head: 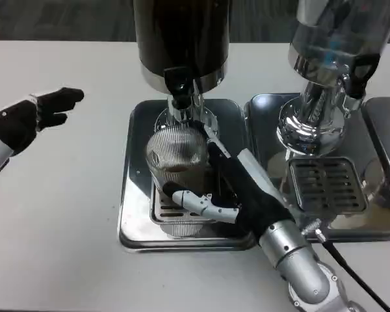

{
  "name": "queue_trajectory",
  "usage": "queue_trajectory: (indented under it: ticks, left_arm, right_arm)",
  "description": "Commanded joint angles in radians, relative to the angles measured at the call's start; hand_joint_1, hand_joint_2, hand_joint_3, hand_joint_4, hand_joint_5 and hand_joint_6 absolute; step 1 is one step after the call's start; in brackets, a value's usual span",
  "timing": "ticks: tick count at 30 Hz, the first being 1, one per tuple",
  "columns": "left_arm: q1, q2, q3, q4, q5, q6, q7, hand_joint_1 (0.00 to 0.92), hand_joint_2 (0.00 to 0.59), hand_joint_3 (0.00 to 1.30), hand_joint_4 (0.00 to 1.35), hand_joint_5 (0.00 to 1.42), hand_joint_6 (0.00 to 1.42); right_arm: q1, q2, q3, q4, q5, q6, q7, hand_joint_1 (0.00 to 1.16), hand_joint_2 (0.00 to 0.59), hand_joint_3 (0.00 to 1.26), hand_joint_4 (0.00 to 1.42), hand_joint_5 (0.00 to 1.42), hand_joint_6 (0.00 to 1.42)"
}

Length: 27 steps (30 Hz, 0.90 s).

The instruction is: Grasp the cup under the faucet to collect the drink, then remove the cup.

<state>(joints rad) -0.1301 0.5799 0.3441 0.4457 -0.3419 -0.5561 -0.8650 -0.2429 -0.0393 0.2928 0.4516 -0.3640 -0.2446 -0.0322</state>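
My right hand [237,195] wraps its fingers around the ribbed clear glass cup [177,162], directly under the black faucet [177,83], brown drink pooling inside; filling looks underway, removal not yet done; my left hand [29,117] hovers empty, fingers loosely spread.

The right robot hand [237,195] covers the near right side of the cup [177,159], so that wall and the cup's base are hidden. Above it, the dark dispenser [181,39] is cut off by the top edge. The left robot hand [27,116] runs off the left edge at its wrist.
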Motion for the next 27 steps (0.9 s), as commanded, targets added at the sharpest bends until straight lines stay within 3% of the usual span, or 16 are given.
queue_trajectory:
  ticks: [1, 14, 27]
  left_arm:
    - [0.004, 0.009, -0.002, 0.008, 0.009, -0.016, 0.010, 0.000, 0.131, 0.26, 0.14, 0.11, 0.12]
    - [0.028, 0.005, -0.008, 0.009, 0.015, -0.017, 0.018, 0.000, 0.140, 0.27, 0.15, 0.11, 0.14]
    - [0.030, 0.007, -0.028, 0.034, 0.038, -0.028, 0.024, 0.000, 0.143, 0.27, 0.15, 0.11, 0.14]
  right_arm:
    - [-0.017, 0.012, 0.008, -0.009, -0.024, 0.025, -0.034, 0.59, 0.188, 0.00, 0.00, 0.00, 0.11]
    - [-0.027, 0.039, 0.030, 0.003, -0.068, 0.031, -0.095, 0.59, 0.188, 0.11, 0.13, 0.21, 0.31]
    - [-0.028, 0.043, 0.062, 0.013, -0.147, 0.050, -0.193, 0.60, 0.194, 0.18, 0.19, 0.31, 0.44]
